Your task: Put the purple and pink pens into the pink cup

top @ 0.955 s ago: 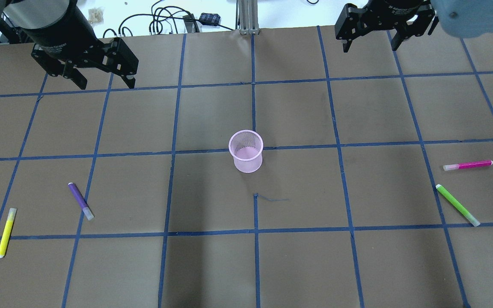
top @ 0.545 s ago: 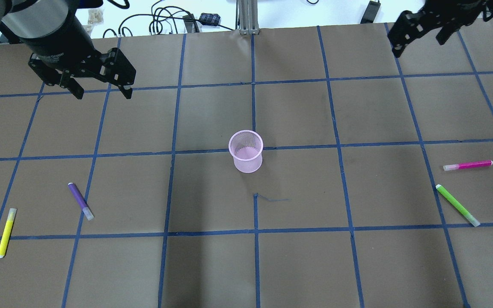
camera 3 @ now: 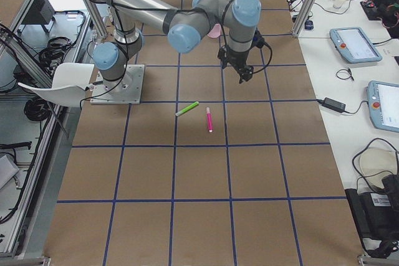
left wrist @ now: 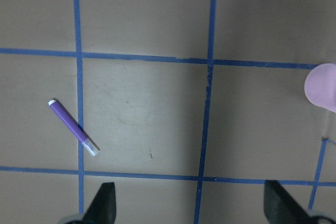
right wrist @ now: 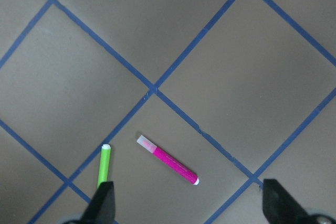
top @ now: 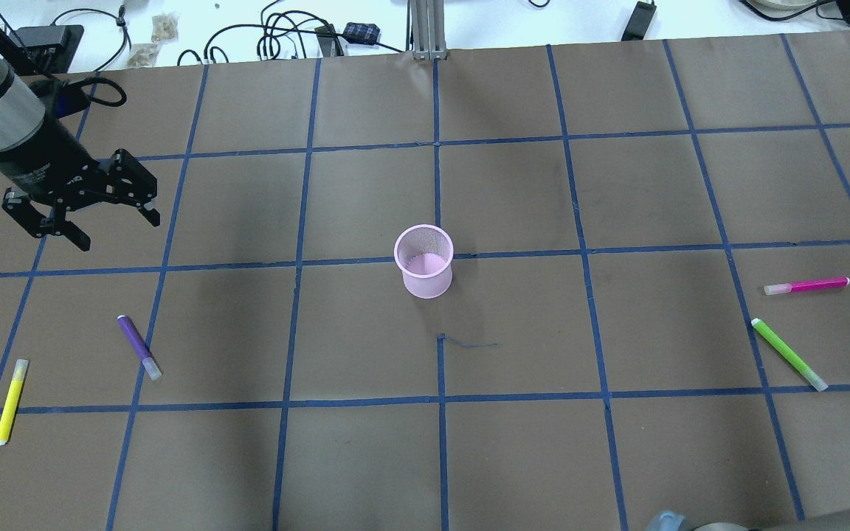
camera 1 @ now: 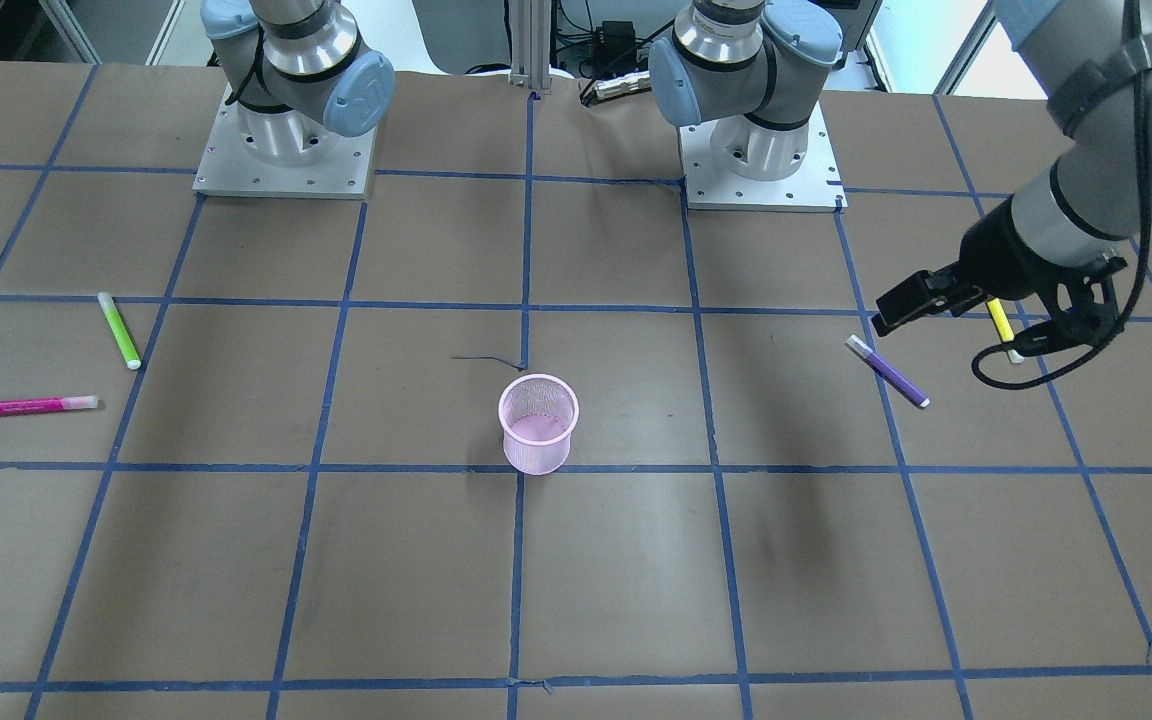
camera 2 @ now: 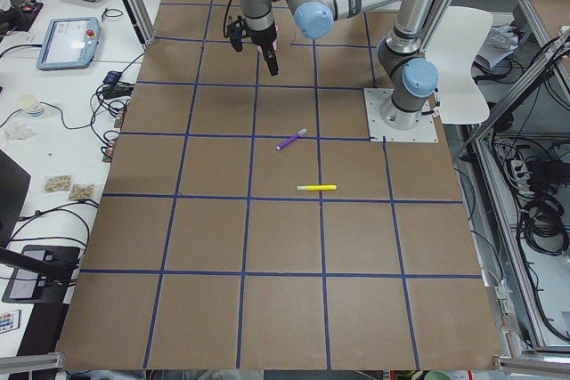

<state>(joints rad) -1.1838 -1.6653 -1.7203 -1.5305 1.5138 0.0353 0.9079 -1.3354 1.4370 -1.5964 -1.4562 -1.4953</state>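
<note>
I hold both jaws wide open, empty: left gripper (top: 117, 231) upper-left of purple pen (top: 139, 347), right gripper (right wrist: 191, 208) above pink pen (right wrist: 168, 160), pre-grasp.

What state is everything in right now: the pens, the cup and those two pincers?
Pink mesh cup: upright, no pens inside.
Purple pen: lying flat on the brown table.
Pink pen: lying flat.
Lime-green pen: lying flat.
Yellow pen: lying flat.
Left pincer: open, empty, above the table.
Right pincer: open, empty.
</note>
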